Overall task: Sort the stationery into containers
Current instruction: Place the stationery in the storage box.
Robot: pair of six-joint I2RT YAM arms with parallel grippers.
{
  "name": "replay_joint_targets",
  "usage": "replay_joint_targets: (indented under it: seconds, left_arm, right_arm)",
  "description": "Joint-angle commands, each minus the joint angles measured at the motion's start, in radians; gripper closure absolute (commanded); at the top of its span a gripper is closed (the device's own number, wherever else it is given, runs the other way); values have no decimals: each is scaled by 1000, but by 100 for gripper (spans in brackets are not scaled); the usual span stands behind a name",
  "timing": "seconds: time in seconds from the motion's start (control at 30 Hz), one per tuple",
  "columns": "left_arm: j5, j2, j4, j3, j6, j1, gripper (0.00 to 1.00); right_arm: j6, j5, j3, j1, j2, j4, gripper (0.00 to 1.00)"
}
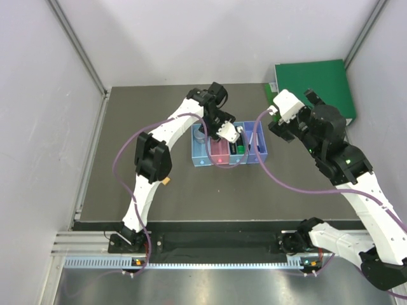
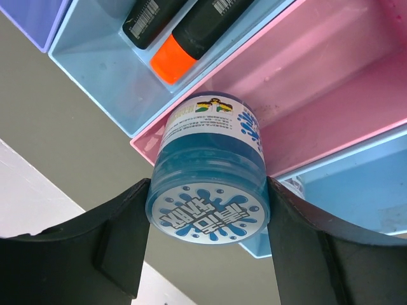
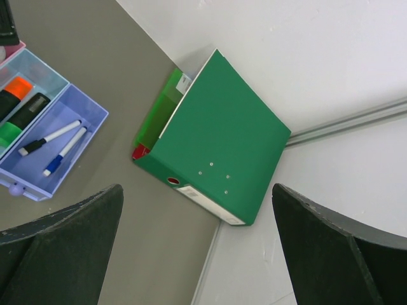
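My left gripper (image 2: 206, 219) is shut on a blue round tin (image 2: 208, 166) with a splash label, both fingers pressed to its sides. The tin hangs over the far end of the pink bin (image 2: 331, 82). In the overhead view this gripper (image 1: 218, 132) sits above the row of containers (image 1: 202, 160). The neighbouring light blue bin (image 2: 95, 70) holds black highlighters, one with an orange cap (image 2: 173, 60). The purple bin (image 3: 82, 117) holds two white pens, black-capped (image 3: 51, 138) and blue-capped (image 3: 63, 152). My right gripper (image 3: 197, 248) hangs open and empty to the right of the bins.
A large green binder (image 3: 216, 136) lies at the back right corner against the wall (image 1: 315, 82). A tiny orange block (image 1: 166, 181) rests on the table beside the left arm. Purple cables loop from both arms over the table in front of the bins.
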Motion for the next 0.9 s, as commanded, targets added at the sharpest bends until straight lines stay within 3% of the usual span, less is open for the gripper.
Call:
replay_joint_targets:
  seconds: [0.0, 0.47, 0.67, 0.87]
  left_arm:
    - [-50, -3, 54, -13, 67, -7, 100]
    - [-70, -55, 217, -210, 119, -44, 100]
    - [-76, -62, 255, -208, 67, -42, 71]
    - [-93, -95, 295, -245, 43, -44, 59]
  right_arm:
    - [36, -12, 0, -24, -21, 36, 0]
    - [48, -25, -3, -33, -24, 37, 0]
    - [54, -28, -4, -34, -28, 36, 0]
    - [62, -32, -1, -39, -28, 36, 0]
